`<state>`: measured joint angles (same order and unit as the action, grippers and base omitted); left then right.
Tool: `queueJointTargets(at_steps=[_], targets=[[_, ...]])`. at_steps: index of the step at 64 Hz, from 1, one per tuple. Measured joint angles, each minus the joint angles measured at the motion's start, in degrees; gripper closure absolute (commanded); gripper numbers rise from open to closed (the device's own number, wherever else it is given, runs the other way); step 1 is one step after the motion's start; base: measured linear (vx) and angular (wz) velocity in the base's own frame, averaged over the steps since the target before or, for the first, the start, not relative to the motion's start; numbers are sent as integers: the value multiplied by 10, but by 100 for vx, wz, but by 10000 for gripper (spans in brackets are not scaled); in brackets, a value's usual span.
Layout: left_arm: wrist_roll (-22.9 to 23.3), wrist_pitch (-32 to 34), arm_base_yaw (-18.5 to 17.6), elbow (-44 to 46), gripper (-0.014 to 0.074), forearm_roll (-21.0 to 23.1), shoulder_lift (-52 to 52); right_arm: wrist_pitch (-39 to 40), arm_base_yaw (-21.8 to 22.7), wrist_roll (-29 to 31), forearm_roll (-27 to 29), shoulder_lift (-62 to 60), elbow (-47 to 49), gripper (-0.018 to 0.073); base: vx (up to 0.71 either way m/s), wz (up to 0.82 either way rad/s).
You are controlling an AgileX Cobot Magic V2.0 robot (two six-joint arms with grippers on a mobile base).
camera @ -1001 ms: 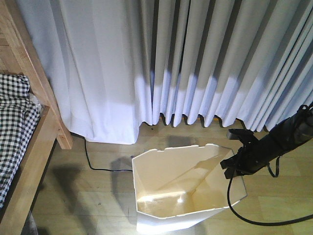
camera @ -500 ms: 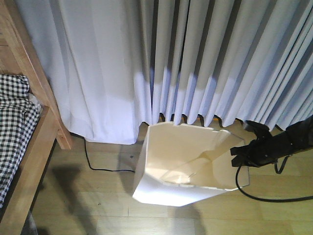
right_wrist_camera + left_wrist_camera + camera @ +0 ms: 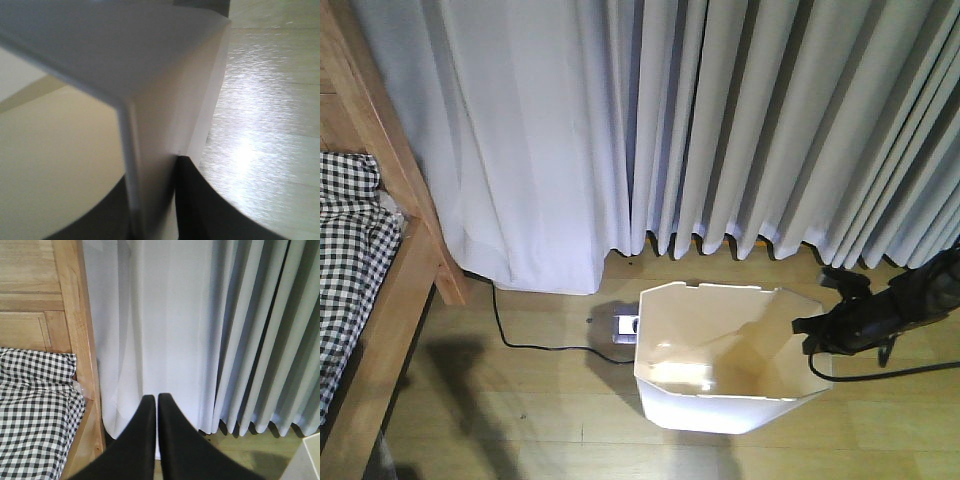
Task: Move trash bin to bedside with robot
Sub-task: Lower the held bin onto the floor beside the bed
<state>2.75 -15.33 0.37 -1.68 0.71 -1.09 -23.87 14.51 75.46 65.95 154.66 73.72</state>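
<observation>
Exterior front-facing view: the trash bin (image 3: 715,408) is down at 5 o'clock in the picture, over the wooden floor (image 3: 500,420), with its open mouth up. It is white outside and cream inside. I cannot tell if its bottom rests flat on the floor. The right gripper (image 3: 810,328) is at the 3 o'clock side of the bin, right on the rim, and the black right arm (image 3: 910,295) reaches in from the 3 o'clock edge. The bed frame (image 3: 415,250) is far over at 9 o'clock, well apart from the bin, and the black-and-white checked bedding (image 3: 350,250) lies on it. Long pale curtains (image 3: 720,130) hang behind the bin at 12 o'clock. A thin black cable (image 3: 520,342) runs on the floor from the bed side to a small grey box (image 3: 625,325) just beside the bin at its 10 o'clock corner. In the right wrist-mounted view, the thin bin (image 3: 165,75) wall goes straight down into the right gripper (image 3: 150,212). The dark fingers (image 3: 200,210) sit one on each side of the wall and pinch it tight. In the left wrist-mounted view, the left gripper (image 3: 155,399) has its two black fingers pressed nearly together with nothing between them. It points at the curtains, with the bed frame (image 3: 75,340) and bedding (image 3: 35,410) at 9 o'clock. A corner of the bin (image 3: 306,460) peeks in at 4 o'clock, well away from this gripper.
</observation>
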Motion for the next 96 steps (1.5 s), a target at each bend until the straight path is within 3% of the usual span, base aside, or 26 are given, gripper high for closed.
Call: queueJointTargets(at_steps=[13,30,49,65,79,96], targets=[[0,0,0,0,602,0,0,-38,-8,0,27,62,60,562,0,0],[0,0,0,0,602,0,0,-21,-47,-2,26,133,142,562,0,0],[0,0,0,0,602,0,0,-44,-80,-85,-23,204,257,560,0,0],[0,0,0,0,602,0,0,-64,-83,-171,-112,233,311,548,0,0],[0,0,0,0,602,0,0,-56,-82,-187,-168,255,343,524,0,0],[0,0,0,0,602,0,0,-60,-82,-204,-162,262,353,471,0,0]])
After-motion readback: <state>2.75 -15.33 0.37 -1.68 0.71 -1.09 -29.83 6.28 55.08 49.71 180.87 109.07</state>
